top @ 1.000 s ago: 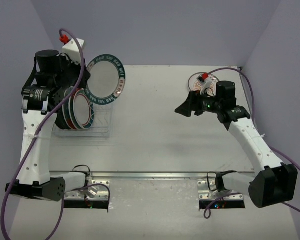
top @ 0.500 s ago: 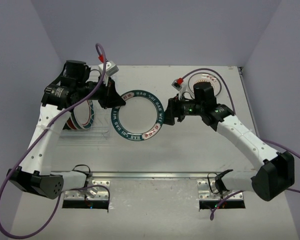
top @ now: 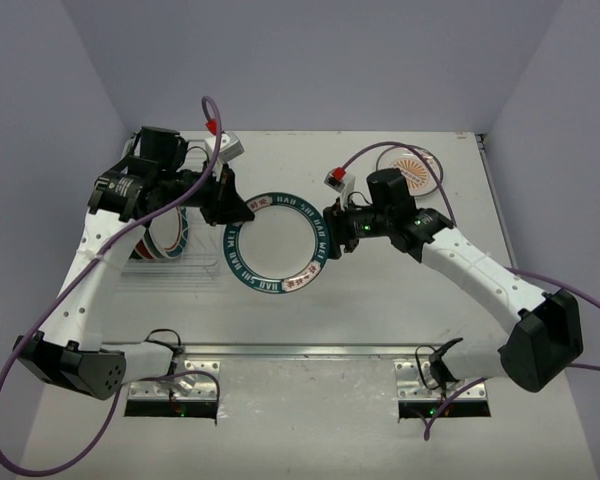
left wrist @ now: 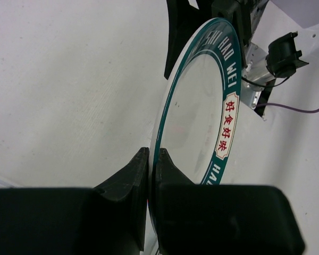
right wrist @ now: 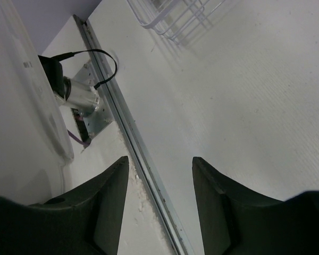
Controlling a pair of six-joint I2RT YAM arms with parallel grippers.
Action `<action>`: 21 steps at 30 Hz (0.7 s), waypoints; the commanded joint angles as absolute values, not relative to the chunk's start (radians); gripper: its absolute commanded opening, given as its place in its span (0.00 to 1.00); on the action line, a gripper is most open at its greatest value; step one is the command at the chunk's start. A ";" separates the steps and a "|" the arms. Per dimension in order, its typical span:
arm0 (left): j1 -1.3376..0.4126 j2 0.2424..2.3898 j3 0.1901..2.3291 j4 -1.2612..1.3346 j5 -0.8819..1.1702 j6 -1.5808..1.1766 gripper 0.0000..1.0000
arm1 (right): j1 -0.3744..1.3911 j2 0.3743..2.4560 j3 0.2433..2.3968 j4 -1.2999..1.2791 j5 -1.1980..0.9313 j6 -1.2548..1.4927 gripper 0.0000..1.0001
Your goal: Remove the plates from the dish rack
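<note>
Green-rimmed plate hangs beside the dish rack: the left gripper pinches its rim, while the right gripper stands fingers-apart at the opposite edge.

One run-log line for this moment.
left gripper shut on green-rimmed white round plate | right gripper open beside opposite rim | white wire dish rack holds plates

Right claw fingers spread apart over tabletop. Metal rail runs between them, with the dish rack corner up-right of the rail and a white plate surface left of it.
</note>
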State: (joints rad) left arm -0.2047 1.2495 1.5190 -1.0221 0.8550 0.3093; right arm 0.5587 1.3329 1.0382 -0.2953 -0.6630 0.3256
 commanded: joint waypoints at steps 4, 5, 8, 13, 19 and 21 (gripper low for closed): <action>-0.203 1.196 1.525 -0.919 0.794 0.306 0.00 | 0.499 1.194 0.974 -0.291 -0.718 0.294 0.51; -0.202 1.195 1.524 -0.917 0.792 0.307 0.00 | 0.476 1.186 0.969 -0.296 -0.735 0.296 0.51; -0.198 1.195 1.523 -0.916 0.796 0.307 0.00 | 0.442 1.173 0.962 -0.319 -0.785 0.285 0.51; -0.198 1.213 1.520 -0.931 0.830 0.324 0.00 | 0.429 1.175 0.969 -0.358 -0.907 0.238 0.52; -0.202 1.227 1.511 -0.950 0.857 0.350 0.00 | 0.442 1.241 1.034 -0.384 -0.947 0.234 0.54; -0.204 1.232 1.508 -0.965 0.856 0.367 0.00 | 0.456 1.268 1.058 -0.390 -0.963 0.235 0.54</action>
State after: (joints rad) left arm -0.2035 1.2332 1.5039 -0.9906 0.7986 0.3330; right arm 0.4371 1.2327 0.9853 -0.3887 -0.8981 0.2565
